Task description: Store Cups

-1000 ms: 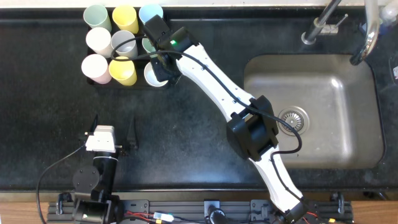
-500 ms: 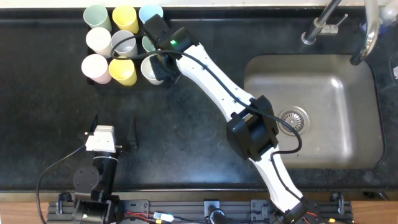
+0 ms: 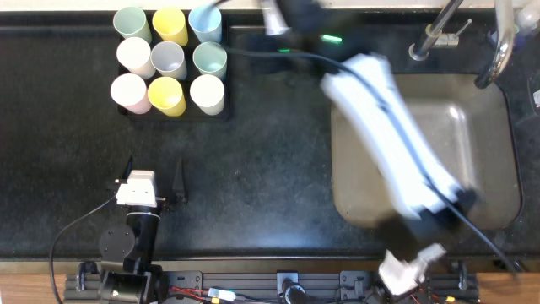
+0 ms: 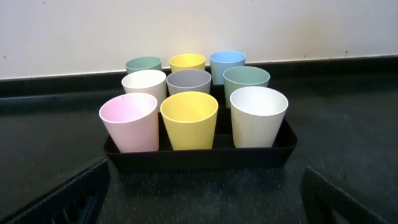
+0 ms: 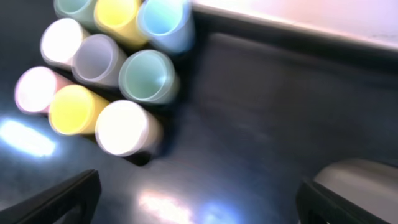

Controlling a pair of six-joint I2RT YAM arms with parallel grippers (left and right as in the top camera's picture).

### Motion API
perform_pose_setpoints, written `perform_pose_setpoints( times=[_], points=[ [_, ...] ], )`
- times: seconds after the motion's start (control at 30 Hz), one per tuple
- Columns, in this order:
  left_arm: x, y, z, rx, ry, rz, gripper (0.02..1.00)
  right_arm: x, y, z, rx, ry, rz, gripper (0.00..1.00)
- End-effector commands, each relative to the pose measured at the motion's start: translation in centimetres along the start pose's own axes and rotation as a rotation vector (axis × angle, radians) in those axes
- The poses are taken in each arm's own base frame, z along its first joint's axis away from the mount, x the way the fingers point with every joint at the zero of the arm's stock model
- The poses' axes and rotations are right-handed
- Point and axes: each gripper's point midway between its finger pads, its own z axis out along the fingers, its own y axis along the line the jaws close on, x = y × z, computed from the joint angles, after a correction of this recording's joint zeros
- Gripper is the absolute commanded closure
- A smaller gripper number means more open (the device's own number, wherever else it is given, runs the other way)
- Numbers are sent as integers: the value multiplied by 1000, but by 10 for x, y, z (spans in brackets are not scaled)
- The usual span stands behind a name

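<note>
Cups (image 3: 168, 59): nine, upright, in three rows of three, open ends up, all in the tray.
Tray (image 4: 199, 160): black, on the counter (image 3: 253, 169) at its back left, near the wall (image 4: 199, 25).
Right arm (image 3: 396, 160): blurred, stretched long from its base at the lower right, up across the left part of the sink (image 3: 481, 127) to the counter's back edge.
Right gripper (image 5: 202, 183): lifted, fingers spread wide, nothing between them; it hangs over bare counter beside the tray, on the sink side, apart from the cups.
Left arm (image 3: 128, 241): folded low over its base at the lower left.
Left gripper (image 3: 154, 171): fingers spread, empty, facing the tray from well in front of it.
</note>
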Motion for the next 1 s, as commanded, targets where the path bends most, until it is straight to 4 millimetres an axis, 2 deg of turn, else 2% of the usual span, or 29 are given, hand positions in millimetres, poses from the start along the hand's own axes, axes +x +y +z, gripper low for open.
perform_pose_setpoints(
  times=[0.03,0.17,0.3,0.4,0.57,0.7,1.0],
  points=[
    [-1,-1,-1,7,-6,-8,18,41,-40,-28,46,-16,-8,3],
    [-1,-1,-1,7,-6,-8,18,77,-65,-67,79,-103,31,5],
    [-1,-1,-1,7,-6,-8,18,117,-79,-93,103,-173,56,3],
    [-1,-1,-1,7,-6,-8,18,145,-81,-101,102,-238,52,3],
    [-1,-1,-1,7,-6,-8,18,179,-81,-105,87,-390,29,3],
    [-1,-1,-1,7,-6,-8,18,189,-82,-107,75,-553,4,5],
    [-1,-1,-1,7,-6,-7,18,185,-96,-115,86,-1008,-41,5]
  ],
)
